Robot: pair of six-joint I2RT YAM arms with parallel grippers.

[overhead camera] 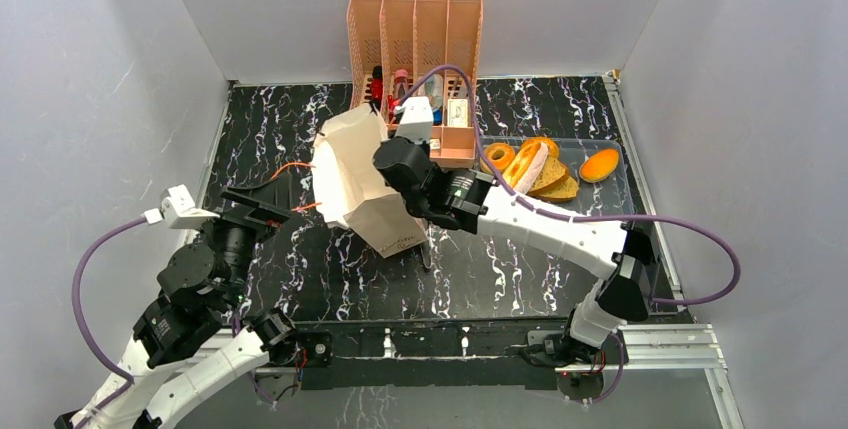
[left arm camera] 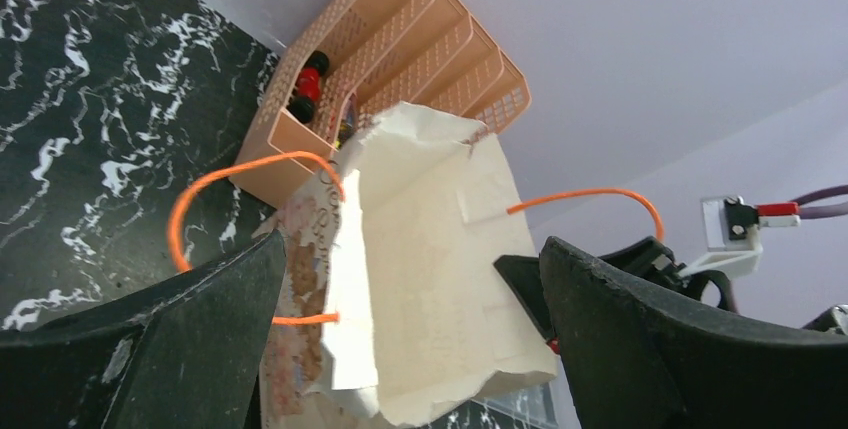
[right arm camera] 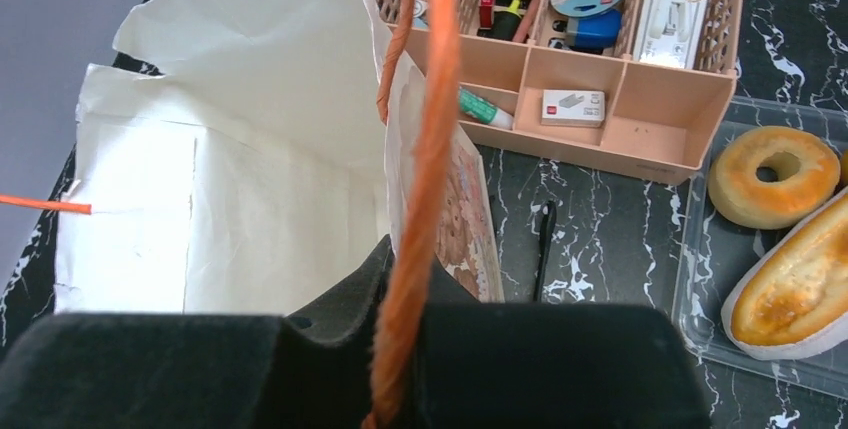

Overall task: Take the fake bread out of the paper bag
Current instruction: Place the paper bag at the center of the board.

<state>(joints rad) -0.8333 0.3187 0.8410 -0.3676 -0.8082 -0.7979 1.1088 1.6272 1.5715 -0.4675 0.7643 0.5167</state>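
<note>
Right tool [right arm camera: 400, 369] closed, pinching the thin orange cord handle [right arm camera: 425, 149] of the cream paper carrier bag [overhead camera: 350, 174] at mid black marbled worktop [overhead camera: 500, 269]. Left tool [left arm camera: 410, 329] open, jaws facing the bag. Golden-brown toy bread pieces [overhead camera: 535, 169] lie in the clear plastic tray [overhead camera: 605, 199].

White-shelled arms [overhead camera: 545, 219] with black joints [overhead camera: 630, 294], matte black left claw [left arm camera: 412, 279] and right claw [right arm camera: 400, 369], purple cables [overhead camera: 80, 289].

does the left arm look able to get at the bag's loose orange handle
Probably yes: the left gripper is open and facing the bag, and the loose handle loops in open air just ahead, nothing between. The right gripper pinches the other handle.
</note>
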